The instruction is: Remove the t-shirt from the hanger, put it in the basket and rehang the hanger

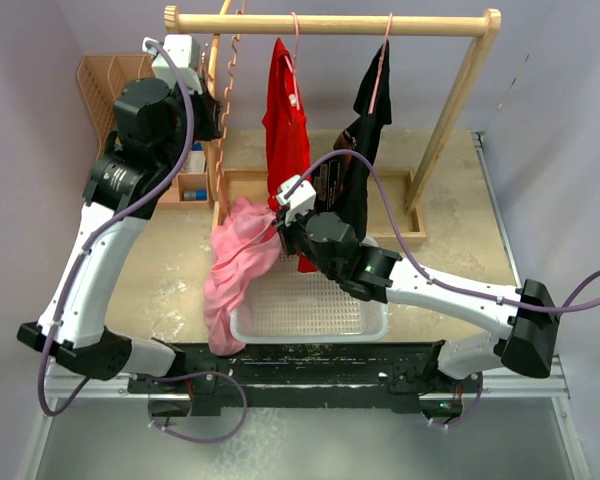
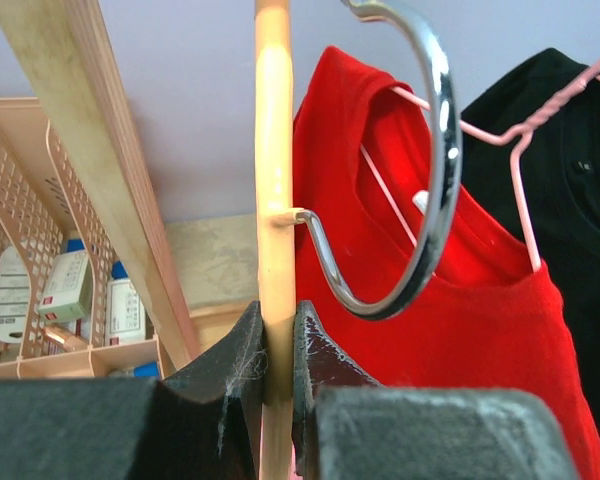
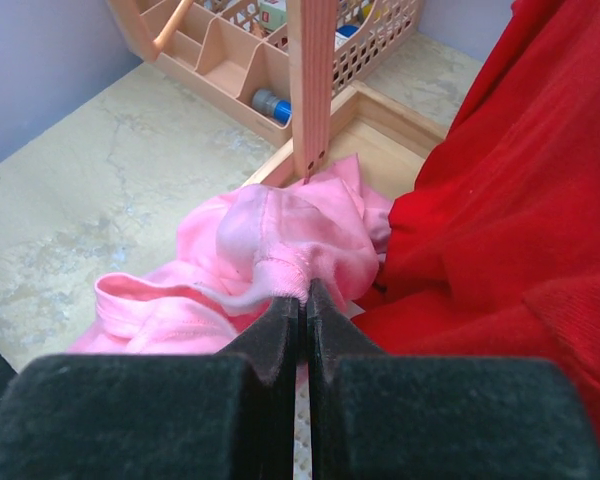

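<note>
A pink t-shirt (image 1: 235, 265) hangs bunched over the left rim of the white basket (image 1: 375, 322). My right gripper (image 1: 283, 222) is shut on a fold of its hem, seen in the right wrist view (image 3: 304, 300) with the pink t-shirt (image 3: 270, 235) just beyond the pads. My left gripper (image 1: 212, 105) is shut on the wooden hanger (image 1: 230, 95), which stands almost upright. In the left wrist view my left gripper (image 2: 278, 320) clamps the hanger's bar (image 2: 274, 150) below its chrome hook (image 2: 435, 180). The hanger's lower end (image 3: 311, 90) is clear of the shirt.
A red shirt (image 1: 285, 130) and a black shirt (image 1: 355, 170) hang on pink wire hangers from the wooden rack's rail (image 1: 330, 22). The rack's base frame (image 1: 392, 225) lies behind the basket. A peach organiser (image 1: 105, 85) with bottles stands far left.
</note>
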Robot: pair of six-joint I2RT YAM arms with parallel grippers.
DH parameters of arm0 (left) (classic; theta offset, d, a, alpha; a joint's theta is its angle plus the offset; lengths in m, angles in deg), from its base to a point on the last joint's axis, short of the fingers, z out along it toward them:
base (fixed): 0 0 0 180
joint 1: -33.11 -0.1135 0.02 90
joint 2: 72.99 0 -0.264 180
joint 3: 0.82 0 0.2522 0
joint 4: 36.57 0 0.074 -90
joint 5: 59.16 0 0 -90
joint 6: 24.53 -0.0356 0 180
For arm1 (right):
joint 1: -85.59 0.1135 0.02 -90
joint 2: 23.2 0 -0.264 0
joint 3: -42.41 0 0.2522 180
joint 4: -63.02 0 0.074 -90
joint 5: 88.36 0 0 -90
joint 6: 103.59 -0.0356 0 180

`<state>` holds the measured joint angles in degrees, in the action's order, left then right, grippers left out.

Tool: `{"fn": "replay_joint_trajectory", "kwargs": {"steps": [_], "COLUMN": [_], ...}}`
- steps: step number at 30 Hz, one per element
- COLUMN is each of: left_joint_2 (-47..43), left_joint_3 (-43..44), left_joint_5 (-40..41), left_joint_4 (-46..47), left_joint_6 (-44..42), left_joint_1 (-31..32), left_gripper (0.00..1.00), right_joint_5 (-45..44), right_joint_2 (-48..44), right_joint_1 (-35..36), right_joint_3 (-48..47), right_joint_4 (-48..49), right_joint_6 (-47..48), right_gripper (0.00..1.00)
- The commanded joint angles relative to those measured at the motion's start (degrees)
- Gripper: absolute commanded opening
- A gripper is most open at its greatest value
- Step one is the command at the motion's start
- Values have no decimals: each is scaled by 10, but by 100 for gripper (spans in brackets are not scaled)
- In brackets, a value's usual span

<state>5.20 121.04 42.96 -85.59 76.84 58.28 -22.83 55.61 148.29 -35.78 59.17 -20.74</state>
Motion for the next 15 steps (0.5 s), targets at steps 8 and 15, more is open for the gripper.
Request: {"fn": "replay_joint_trajectory", "kwargs": {"steps": [8, 15], "left_joint_2": [89, 134], "left_joint_3": [156, 203], "left_joint_5": [42, 54], "left_joint_4": [63, 70], "left_joint_6": [-27, -20], "left_joint_1": [-2, -9], "left_gripper": [0, 0], "right_joint_5": [8, 15], "right_joint_2": [-21, -22], "right_joint_1": [3, 4], "right_joint_3": [14, 23], "right_joint_4": [46, 52], "right_joint_6": [-12, -19], "right_gripper": [0, 0]}}
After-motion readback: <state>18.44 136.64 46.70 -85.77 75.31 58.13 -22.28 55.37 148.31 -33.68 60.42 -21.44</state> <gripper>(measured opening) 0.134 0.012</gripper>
